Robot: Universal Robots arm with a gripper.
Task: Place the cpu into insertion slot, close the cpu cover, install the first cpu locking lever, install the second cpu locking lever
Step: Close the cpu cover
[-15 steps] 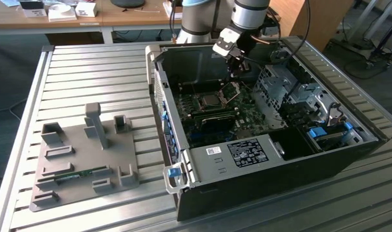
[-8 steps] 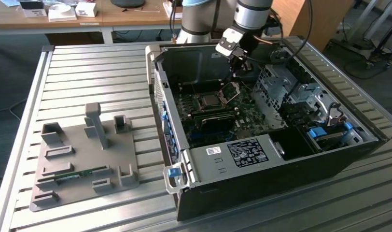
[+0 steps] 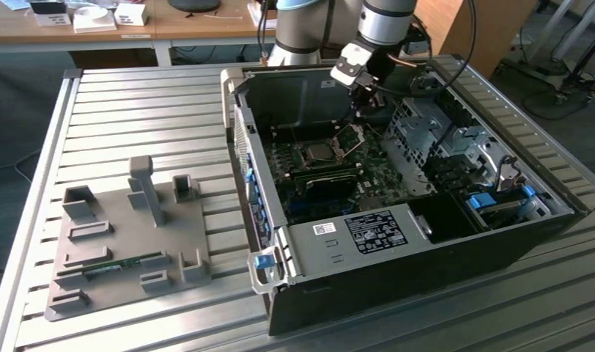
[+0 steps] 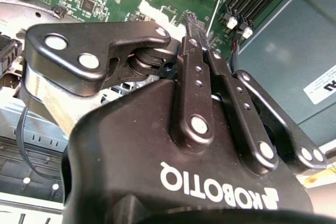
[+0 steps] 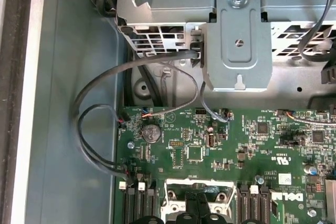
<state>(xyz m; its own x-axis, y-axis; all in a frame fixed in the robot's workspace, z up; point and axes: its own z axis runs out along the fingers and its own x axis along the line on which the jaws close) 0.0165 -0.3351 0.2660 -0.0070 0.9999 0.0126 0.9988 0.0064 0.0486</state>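
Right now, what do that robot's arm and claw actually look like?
The arm is a thick silvery-grey tube with a light-blue cap on one joint and black cables trailing beside it. The gripper is matte black: flat linkage bars joined by shiny round pins, with white lettering on its body.

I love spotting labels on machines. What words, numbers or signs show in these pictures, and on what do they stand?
Claw: white maker's lettering on its black body, upside down; not quoted here.
Motherboard: white maker's mark and tiny codes, too small to read.
Black sticker on the computer case: fine print, too small.
White label on that case's wall: cut off, unreadable.
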